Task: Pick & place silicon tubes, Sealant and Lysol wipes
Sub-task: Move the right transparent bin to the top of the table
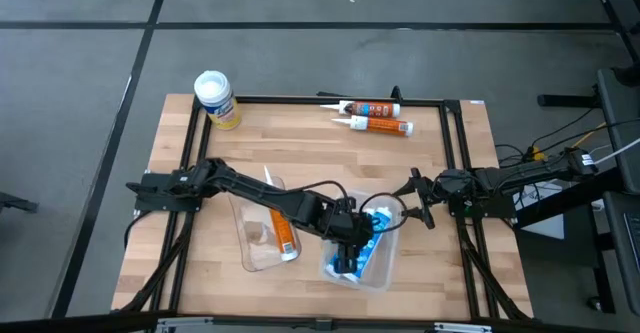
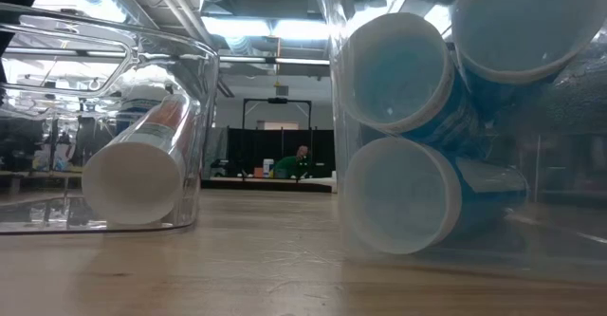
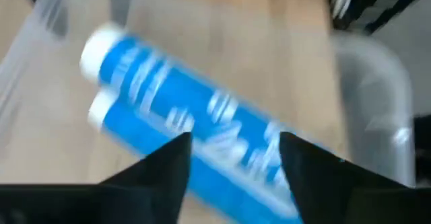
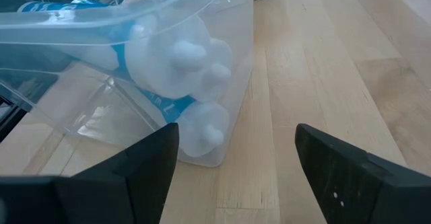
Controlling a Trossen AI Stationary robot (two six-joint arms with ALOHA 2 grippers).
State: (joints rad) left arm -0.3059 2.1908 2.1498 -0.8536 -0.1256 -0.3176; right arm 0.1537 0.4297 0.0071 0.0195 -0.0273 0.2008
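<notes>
Several blue tubes (image 1: 368, 243) lie in a clear bin (image 1: 386, 273) near the table's front; their round white ends (image 2: 398, 195) face the low view. My left gripper (image 1: 350, 235) reaches over this bin, fingers apart, with the upper blue tube (image 3: 168, 93) showing between them (image 3: 234, 150). An orange tube (image 1: 283, 231) lies in a second clear bin (image 1: 248, 228) to the left. Two more orange tubes (image 1: 372, 108) (image 1: 385, 125) lie at the far edge. The yellow Lysol wipes canister (image 1: 216, 99) stands upright at the far left corner. My right gripper (image 1: 420, 198) waits open beside the blue-tube bin. My left gripper's fingers (image 3: 165, 167) slant down from above toward the upper blue tube. The left wrist view is blurred, so I cannot tell whether they touch it. The tube lies in the bin on the other blue tubes.
A black frame (image 1: 450, 133) borders the wooden table top. Cables run along the right arm at the table's right edge. Bare wood lies between the bins and the far tubes. The blue-tube bin's wall (image 4: 222, 83) stands close before my right gripper (image 4: 236, 163).
</notes>
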